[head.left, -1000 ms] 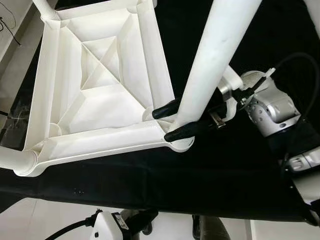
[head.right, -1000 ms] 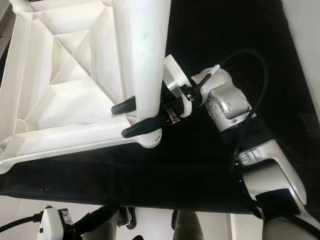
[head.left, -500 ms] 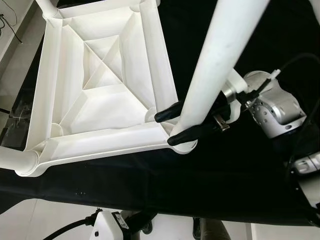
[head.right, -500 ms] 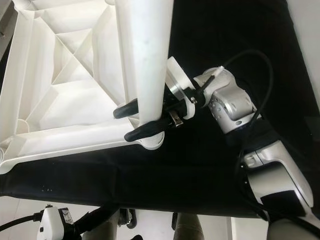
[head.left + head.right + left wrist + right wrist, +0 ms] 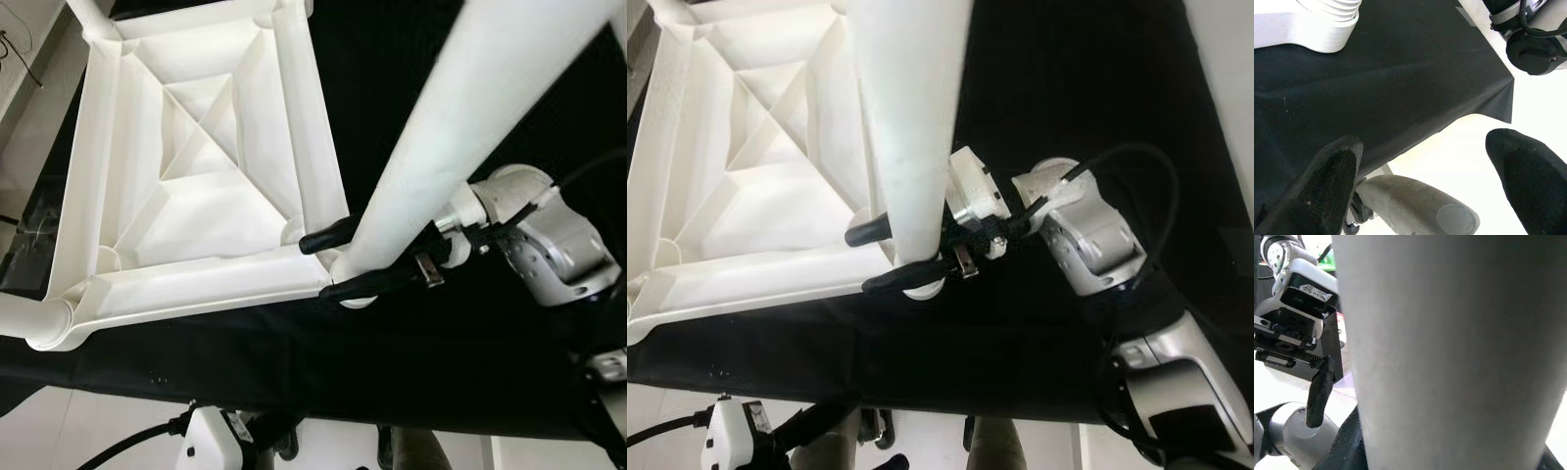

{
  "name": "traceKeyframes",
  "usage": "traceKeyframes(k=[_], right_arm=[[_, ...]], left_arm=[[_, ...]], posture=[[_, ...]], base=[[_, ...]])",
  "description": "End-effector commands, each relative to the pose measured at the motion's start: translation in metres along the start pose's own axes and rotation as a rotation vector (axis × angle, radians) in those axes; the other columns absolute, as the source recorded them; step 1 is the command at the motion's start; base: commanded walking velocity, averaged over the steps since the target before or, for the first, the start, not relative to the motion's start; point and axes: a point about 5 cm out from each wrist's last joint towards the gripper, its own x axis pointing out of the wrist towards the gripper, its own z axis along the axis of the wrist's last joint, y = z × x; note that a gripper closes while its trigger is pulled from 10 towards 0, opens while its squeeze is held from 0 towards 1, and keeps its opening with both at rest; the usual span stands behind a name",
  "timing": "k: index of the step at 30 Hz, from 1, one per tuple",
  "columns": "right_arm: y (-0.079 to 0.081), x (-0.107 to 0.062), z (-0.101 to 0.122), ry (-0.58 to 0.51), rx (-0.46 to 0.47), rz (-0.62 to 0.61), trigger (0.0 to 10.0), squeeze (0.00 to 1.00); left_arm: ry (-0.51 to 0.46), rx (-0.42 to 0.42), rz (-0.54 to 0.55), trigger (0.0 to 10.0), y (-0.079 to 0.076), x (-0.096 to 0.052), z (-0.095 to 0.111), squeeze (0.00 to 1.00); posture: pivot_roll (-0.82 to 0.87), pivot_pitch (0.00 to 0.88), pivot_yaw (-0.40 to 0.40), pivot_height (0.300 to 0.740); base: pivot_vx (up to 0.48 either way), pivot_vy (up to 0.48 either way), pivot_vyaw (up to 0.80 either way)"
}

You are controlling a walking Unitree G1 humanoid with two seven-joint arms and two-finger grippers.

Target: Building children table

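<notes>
No readable writing; right claw clamps white table leg.

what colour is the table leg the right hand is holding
White. The table leg clamped in the right hand shows best in the left eye view.

The white table leg stands up out of the near right corner of the upturned white tabletop, and with the right gripper clamped round its base, that corner is blocked from the right side. The ribbed underside of the tabletop lies open from above, and the black cloth in front of it and to its right is bare. Down below the cloth's edge, the left gripper hangs with its fingers apart.
</notes>
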Motion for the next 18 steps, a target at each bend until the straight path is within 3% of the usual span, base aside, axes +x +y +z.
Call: traceKeyframes(k=[1, 10, 14, 18], right_arm=[[0.01, 0.006, -0.026, 0.076, 0.13, 0.027, 10.0, 0.0], [0.002, 0.006, -0.028, 0.066, 0.181, -0.038, 10.0, 0.0], [-0.005, 0.007, -0.035, 0.065, 0.227, -0.158, 10.0, 0.0], [-0.006, 0.006, -0.036, 0.066, 0.228, -0.199, 10.0, 0.0]], left_arm=[[0.028, -0.016, -0.005, 10.0, -0.002, -0.001, -0.003, 0.0], [0.027, -0.011, -0.001, 10.0, -0.002, 0.001, -0.003, 0.0], [0.024, -0.01, 0.0, 10.0, -0.001, 0.001, -0.002, 0.0], [0.023, -0.011, 0.0, 10.0, -0.001, 0.001, -0.002, 0.0]], posture=[[0.1, 0.421, 0.072, 0.74], [0.09, 0.411, 0.065, 0.74], [0.09, 0.411, 0.065, 0.74], [0.09, 0.413, 0.065, 0.74]], base=[[0.0, 0.0, 0.0], [0.0, 0.0, 0.0], [0.0, 0.0, 0.0], [0.0, 0.0, 0.0]])
